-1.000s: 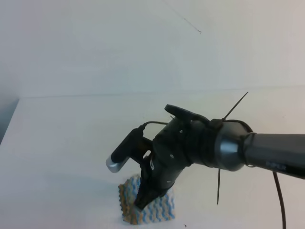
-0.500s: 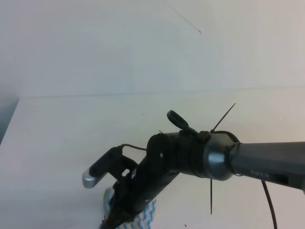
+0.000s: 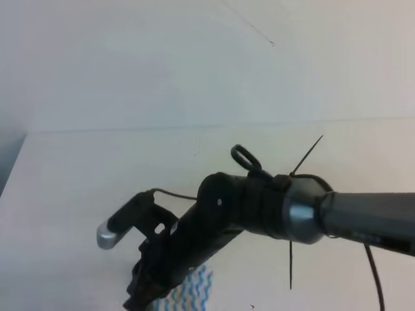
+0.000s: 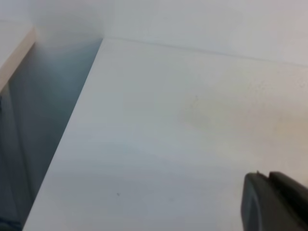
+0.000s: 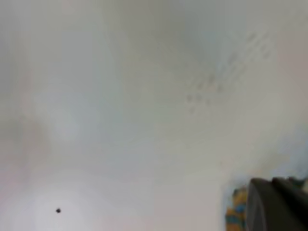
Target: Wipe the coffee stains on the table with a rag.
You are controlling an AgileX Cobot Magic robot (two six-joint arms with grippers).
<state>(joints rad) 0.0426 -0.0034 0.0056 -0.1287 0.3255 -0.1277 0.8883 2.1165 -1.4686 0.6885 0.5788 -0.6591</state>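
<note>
— Where's the rag?
— Flat on the table, at the near edge, a little left of centre. Partly hidden under the right arm.
— And that arm?
— In from the right, reaching across the middle, right gripper low at the rag's left side.
— Behind the table?
— A wall. Left of the table, a drop-off.

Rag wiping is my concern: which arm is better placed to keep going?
Right. Its gripper is down at the rag near the table front edge; the left wrist view shows only bare tabletop and its own gripper.
</note>
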